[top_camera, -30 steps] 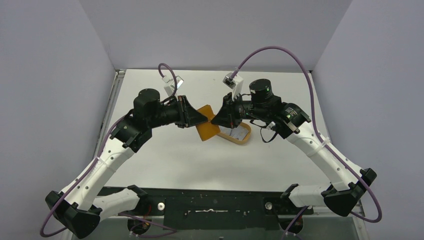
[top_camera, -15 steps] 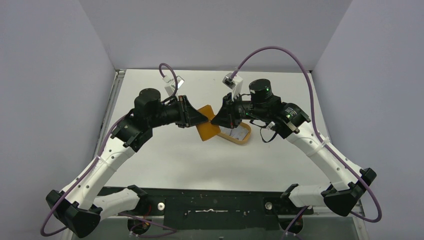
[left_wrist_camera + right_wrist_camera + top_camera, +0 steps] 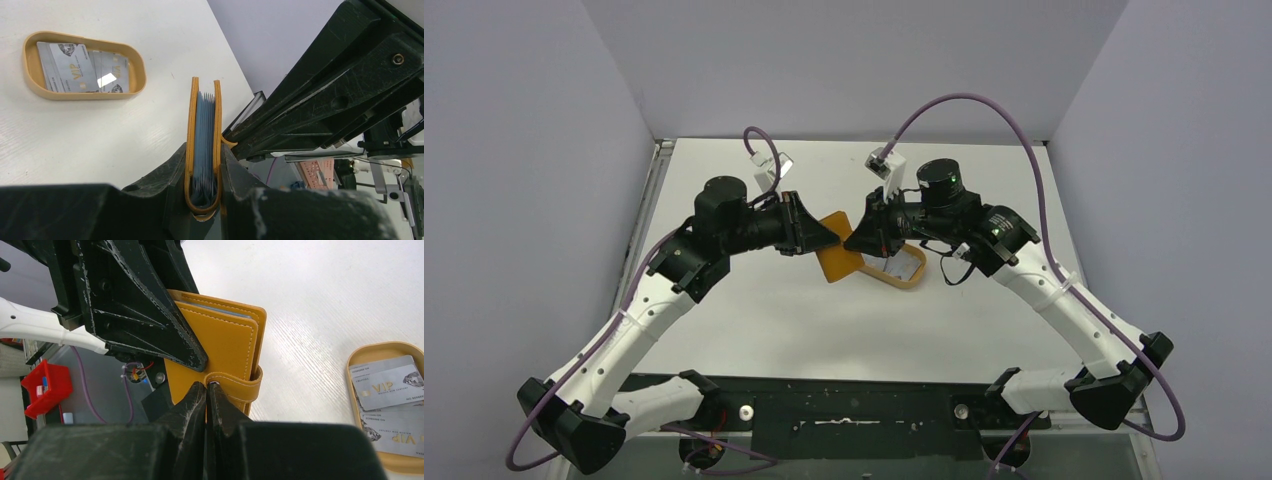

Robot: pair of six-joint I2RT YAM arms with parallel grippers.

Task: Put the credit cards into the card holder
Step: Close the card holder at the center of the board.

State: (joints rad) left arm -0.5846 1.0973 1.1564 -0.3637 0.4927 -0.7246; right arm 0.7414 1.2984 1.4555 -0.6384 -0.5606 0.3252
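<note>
At frame centre, left gripper [image 3: 204,186] clamps the card holder [image 3: 204,125]; right gripper [image 3: 207,389], pinching its snap tab [image 3: 239,383], has edged left: unsnapping likely begins

One holder [image 3: 220,340] is counted, one tray [image 3: 80,94], and two cards [image 3: 67,67] seen in it. Two arms are counted: left arm [image 3: 649,310], right arm [image 3: 1064,300].

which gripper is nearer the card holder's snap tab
Right. The right gripper is shut on the end of the snap tab; the left gripper clamps the card holder by its covers, its fingers just short of the tab.
</note>
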